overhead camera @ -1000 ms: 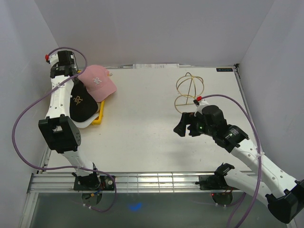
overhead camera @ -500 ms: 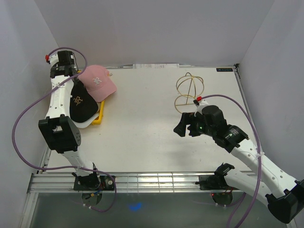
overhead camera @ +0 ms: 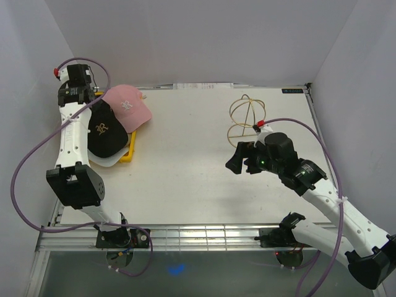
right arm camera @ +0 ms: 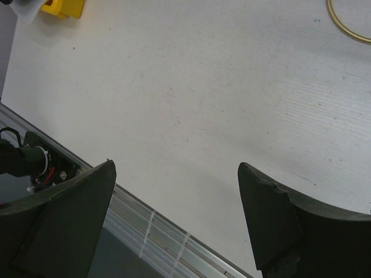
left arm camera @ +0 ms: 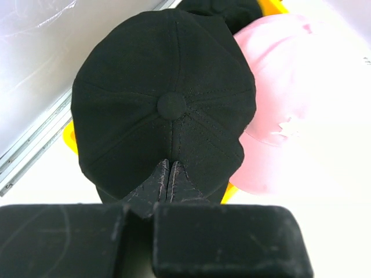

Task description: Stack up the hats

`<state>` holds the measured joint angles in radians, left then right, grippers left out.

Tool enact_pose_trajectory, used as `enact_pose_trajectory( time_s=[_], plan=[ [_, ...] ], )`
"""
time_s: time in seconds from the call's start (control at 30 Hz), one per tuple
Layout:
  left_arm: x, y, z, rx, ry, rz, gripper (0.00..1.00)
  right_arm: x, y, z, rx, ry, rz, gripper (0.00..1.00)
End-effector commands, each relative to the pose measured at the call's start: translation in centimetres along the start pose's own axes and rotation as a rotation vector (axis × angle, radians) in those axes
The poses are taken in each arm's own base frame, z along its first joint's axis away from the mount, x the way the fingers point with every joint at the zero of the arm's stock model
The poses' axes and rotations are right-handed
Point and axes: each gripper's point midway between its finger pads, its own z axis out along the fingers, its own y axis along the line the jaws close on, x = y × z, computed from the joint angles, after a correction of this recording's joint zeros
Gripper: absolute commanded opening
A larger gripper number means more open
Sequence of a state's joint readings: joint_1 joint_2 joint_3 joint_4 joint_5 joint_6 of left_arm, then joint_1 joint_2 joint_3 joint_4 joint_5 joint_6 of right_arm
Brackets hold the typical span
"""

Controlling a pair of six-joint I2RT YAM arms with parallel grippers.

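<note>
We read a gold R-like monogram on the black cap [overhead camera: 105, 133]; the white logo on the pink cap [overhead camera: 127, 106] is R-like too.

We see a left arm [overhead camera: 73, 139] and a right arm [overhead camera: 328, 201] built of white shells with black joint housings. A purple cable [overhead camera: 25, 161] loops along each, and a small red cap [overhead camera: 57, 70] sits by each wrist. The left hand [left arm camera: 170, 176] has black, crackle-textured fingers [left arm camera: 156, 185]. The right hand [right arm camera: 175, 168] has broad dark wedges.

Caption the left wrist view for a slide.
Left gripper closed on the black cap at its crown, pink cap alongside, yellow tray underneath.
</note>
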<state>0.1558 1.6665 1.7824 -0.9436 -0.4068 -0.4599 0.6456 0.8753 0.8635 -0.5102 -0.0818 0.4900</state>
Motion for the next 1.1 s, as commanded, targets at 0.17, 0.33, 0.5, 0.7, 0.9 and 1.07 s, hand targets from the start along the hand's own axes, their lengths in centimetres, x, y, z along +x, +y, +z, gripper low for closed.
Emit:
enact_pose_trajectory(
  time_s=[0.17, 0.33, 0.5, 0.7, 0.9, 1.07],
  plan=[
    [-3.2, -1.2, -6.7, 0.205, -0.09, -0.037, 0.0, -2.0, 1.3, -0.7, -0.024, -0.034, -0.018, 0.91],
    [-3.4, -1.5, -8.5, 0.261, -0.102, -0.033, 0.0, -2.2, 1.7, -0.4, -0.039, -0.023, -0.016, 0.91],
    [-3.1, -3.2, -10.5, 0.374, -0.09, -0.02, 0.0, -3.7, 2.4, -0.9, -0.04, -0.048, -0.028, 0.91],
    [-2.6, -5.6, -13.0, 0.481, -0.084, 0.001, 0.0, -6.3, 3.3, -1.5, -0.026, -0.078, -0.038, 0.92],
    [-1.5, -9.0, -17.1, 0.616, -0.073, 0.012, 0.0, -10.7, 3.6, -3.0, 0.036, -0.146, -0.057, 0.91],
    [-0.1, -11.9, -20.0, 0.723, -0.044, 0.018, 0.0, -14.0, 2.4, -3.6, 0.123, -0.197, -0.037, 0.91]
  ],
)
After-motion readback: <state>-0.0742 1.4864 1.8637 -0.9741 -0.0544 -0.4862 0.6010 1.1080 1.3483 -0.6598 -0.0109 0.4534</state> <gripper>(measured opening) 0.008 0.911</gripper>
